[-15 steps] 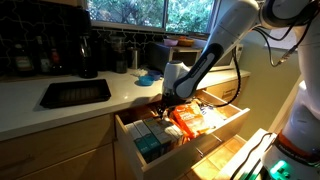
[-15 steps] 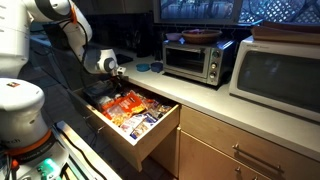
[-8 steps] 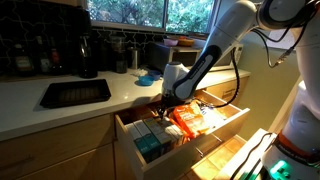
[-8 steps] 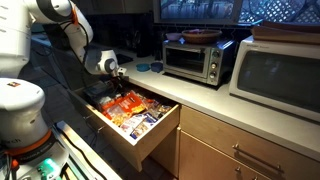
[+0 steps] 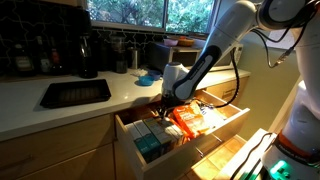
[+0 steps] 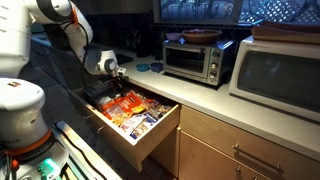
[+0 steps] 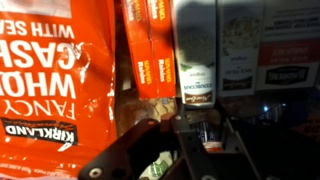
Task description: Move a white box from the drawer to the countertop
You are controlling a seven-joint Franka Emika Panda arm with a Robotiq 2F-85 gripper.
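The job looks barely begun: the pincer [image 5: 163,103] hangs low in the open drawer [image 5: 126,138], jaws closed on the white box [image 7: 198,86] among orange packets [image 7: 55,70], the counter [image 5: 30,112] yet unreached

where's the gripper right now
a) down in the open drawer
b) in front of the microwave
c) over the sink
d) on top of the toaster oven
a: in an exterior view the gripper reaches down into the open drawer, right by the orange packets.
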